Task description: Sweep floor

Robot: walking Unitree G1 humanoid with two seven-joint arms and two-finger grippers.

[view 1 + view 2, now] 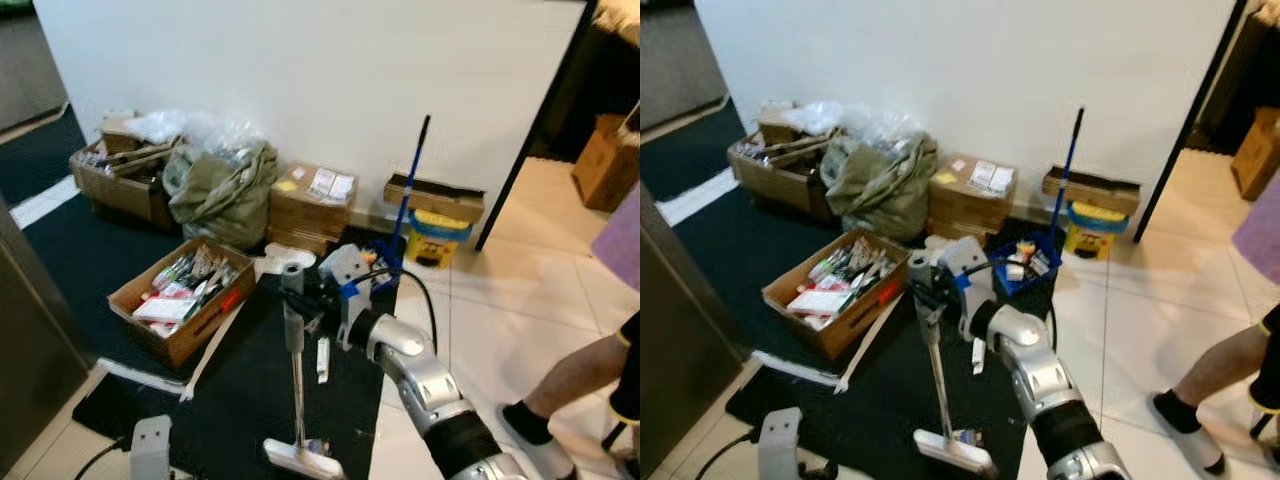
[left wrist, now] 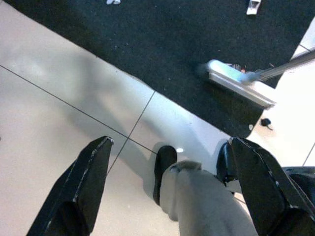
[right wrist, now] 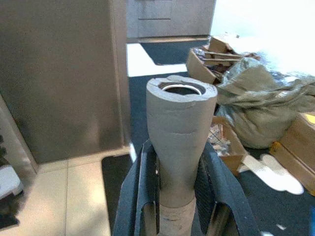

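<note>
While the right gripper clamps its fingers on the broom handle, whose head rests on the dark mat, the left gripper hangs wide open, partly cut off.

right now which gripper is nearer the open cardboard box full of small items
Right. The right gripper, shut on the grey foam-wrapped broom handle, is held high up, short of the open cardboard box. The left gripper hangs open over pale tile nearer the robot, by the broom head.

The floor has pale tiles. A dark mat lies on it. Boxes and a green bag sit on the mat.
</note>
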